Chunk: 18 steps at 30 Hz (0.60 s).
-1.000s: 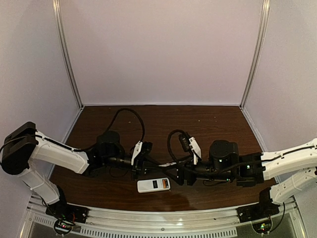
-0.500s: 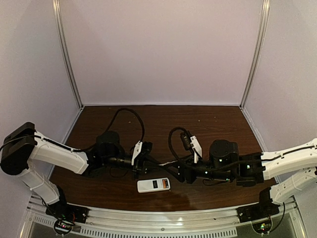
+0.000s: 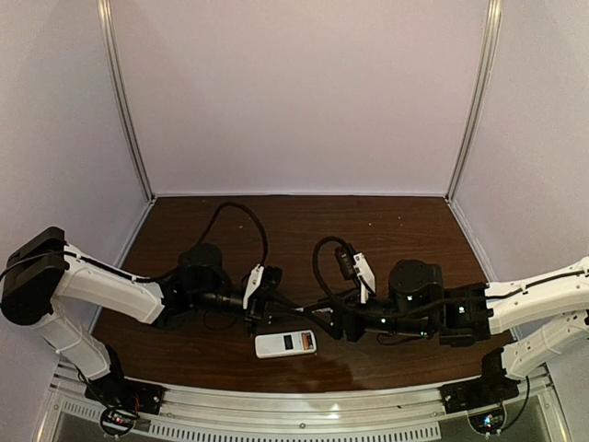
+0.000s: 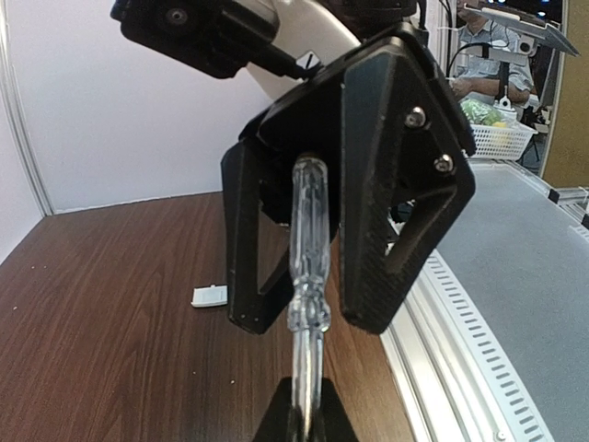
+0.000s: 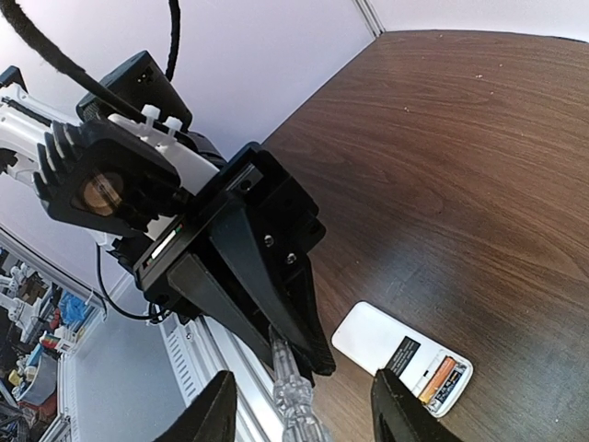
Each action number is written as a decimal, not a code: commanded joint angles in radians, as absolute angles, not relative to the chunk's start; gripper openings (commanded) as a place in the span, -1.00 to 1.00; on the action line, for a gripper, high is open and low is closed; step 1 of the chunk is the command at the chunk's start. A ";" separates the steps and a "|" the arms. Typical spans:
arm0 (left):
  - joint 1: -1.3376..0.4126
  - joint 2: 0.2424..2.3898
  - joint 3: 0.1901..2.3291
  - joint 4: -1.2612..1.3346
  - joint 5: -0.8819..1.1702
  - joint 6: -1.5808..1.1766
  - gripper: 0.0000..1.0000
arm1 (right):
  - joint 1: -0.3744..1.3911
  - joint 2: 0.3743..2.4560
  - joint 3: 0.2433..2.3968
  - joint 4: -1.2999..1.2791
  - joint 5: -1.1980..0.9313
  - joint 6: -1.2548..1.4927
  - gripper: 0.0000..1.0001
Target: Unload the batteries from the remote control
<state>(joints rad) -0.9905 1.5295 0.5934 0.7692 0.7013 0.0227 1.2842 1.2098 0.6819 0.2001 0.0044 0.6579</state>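
Observation:
The white remote control (image 3: 285,343) (image 5: 382,343) lies back-up near the table's front edge, its recess uncovered. An orange battery (image 5: 438,378) sits in that recess; what is beside it is too dark to make out. My left gripper (image 3: 260,302) (image 4: 304,412) is shut on the shaft of a silvery screwdriver (image 4: 308,249) (image 5: 293,391). The screwdriver's clear handle points into my right gripper (image 3: 329,322) (image 5: 304,414). The right gripper's fingers (image 4: 396,230) stand open on either side of the handle, with gaps showing. Both grippers hover just behind the remote.
A small flat white square piece (image 4: 209,296) lies on the brown table behind the grippers. The metal rail (image 3: 294,405) runs along the front edge close to the remote. White walls enclose the table on three sides.
The right gripper's jaws have come in narrower around the screwdriver handle. The left gripper and the remote have not moved.

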 commanded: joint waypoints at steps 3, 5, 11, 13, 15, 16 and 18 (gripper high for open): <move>-0.996 1.504 0.576 0.809 0.743 0.044 -1.00 | 1.274 1.190 0.682 0.193 -0.030 0.661 0.02; -0.996 1.505 0.575 0.811 0.757 0.048 -1.00 | 1.272 1.193 0.687 0.190 -0.041 0.660 0.01; -0.996 1.506 0.576 0.807 0.746 0.049 -1.00 | 1.270 1.206 0.692 0.193 -0.068 0.661 -0.08; -0.995 1.507 0.577 0.806 0.747 0.048 -1.00 | 1.269 1.211 0.694 0.192 -0.071 0.661 -0.12; -0.995 1.510 0.578 0.805 0.746 0.050 -1.00 | 1.270 1.214 0.695 0.193 -0.072 0.660 -0.16; -0.994 1.511 0.578 0.804 0.747 0.051 -1.00 | 1.270 1.216 0.696 0.193 -0.072 0.659 -0.18; -0.995 1.512 0.581 0.802 0.747 0.052 -1.00 | 1.270 1.216 0.700 0.192 -0.073 0.658 -0.22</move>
<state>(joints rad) -0.9905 1.5295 0.5880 0.7692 0.7368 0.0338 1.2755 1.2102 0.6819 0.1982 -0.0593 0.6598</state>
